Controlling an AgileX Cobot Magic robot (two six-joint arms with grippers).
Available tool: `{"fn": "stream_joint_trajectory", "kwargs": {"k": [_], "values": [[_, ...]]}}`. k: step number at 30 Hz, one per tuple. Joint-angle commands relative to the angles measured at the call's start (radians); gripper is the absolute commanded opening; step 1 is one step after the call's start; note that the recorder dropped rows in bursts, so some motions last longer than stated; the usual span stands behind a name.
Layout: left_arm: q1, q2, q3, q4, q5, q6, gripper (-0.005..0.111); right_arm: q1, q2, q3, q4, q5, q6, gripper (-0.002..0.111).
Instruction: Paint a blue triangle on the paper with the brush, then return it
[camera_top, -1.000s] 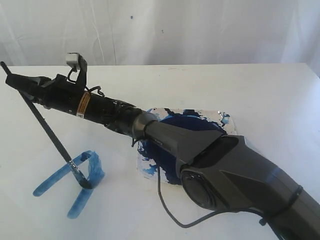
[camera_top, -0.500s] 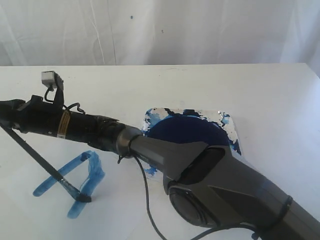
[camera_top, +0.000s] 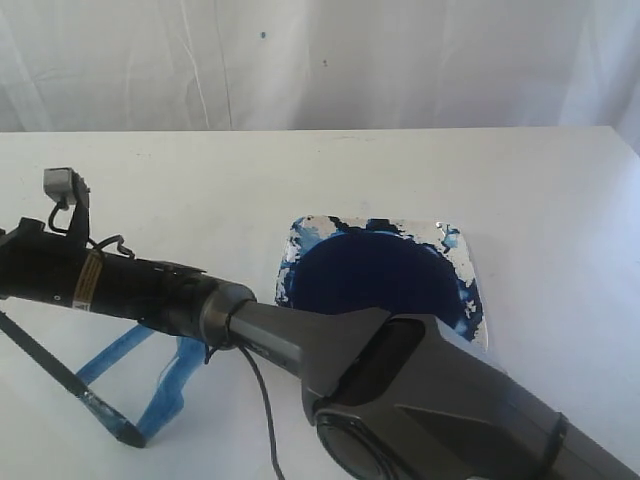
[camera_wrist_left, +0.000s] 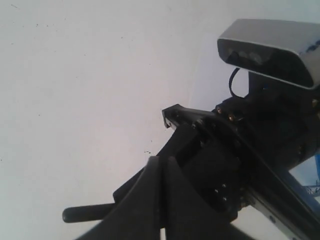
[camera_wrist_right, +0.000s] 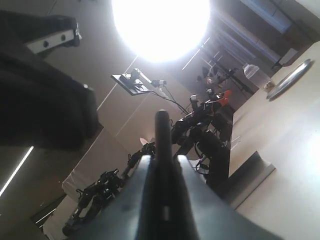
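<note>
In the right wrist view my right gripper (camera_wrist_right: 161, 159) is shut on the brush (camera_wrist_right: 162, 131), whose black handle sticks out between the fingers. From outside, the right arm (camera_top: 150, 290) reaches across to the left edge, where its gripper is mostly cut off. The brush (camera_top: 60, 372) slants down to a tip at the near corner of the blue triangle (camera_top: 172, 388). Only two streaky sides of the triangle show. The paper (camera_top: 135, 368) under it is barely distinct from the table. My left gripper (camera_wrist_left: 162, 167) is shut and empty, close to the right wrist; the exterior view does not show it.
A square white dish (camera_top: 455, 240), smeared blue, holds a dark navy paint pool (camera_top: 370, 270) at the table's middle right. The right arm's bulky link (camera_top: 430, 400) fills the lower right. The table's far edge (camera_top: 320, 130) meets a white curtain.
The right arm swung left and lower, its gripper sliding off the left edge. The brush tip moved from about midway down the triangle's right side to the near corner.
</note>
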Motion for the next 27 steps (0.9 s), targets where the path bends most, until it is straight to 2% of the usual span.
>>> {"fn": "stream_joint_trajectory", "kwargs": {"k": [1, 11, 20, 24, 27], "values": [[0.001, -0.01, -0.002, -0.019, 0.014, -0.01, 0.0, 0.006, -0.001, 0.004, 0.019, -0.007, -0.023, 0.0], [0.001, -0.048, -0.002, -0.031, -0.013, -0.01, 0.0, -0.018, -0.003, 0.004, 0.036, -0.015, -0.02, 0.0], [0.001, -0.129, 0.001, -0.029, -0.1, -0.059, 0.0, -0.112, -0.044, 0.002, 0.055, -0.076, -0.019, 0.0], [0.001, -0.13, 0.002, 0.08, -0.131, -0.178, 0.0, -0.162, -0.049, 0.002, 0.098, -0.165, 0.012, 0.0], [0.011, -0.13, 0.05, 0.164, -0.187, -0.273, 0.0, -0.203, -0.049, 0.002, 0.103, -0.186, 0.05, 0.0]]}}
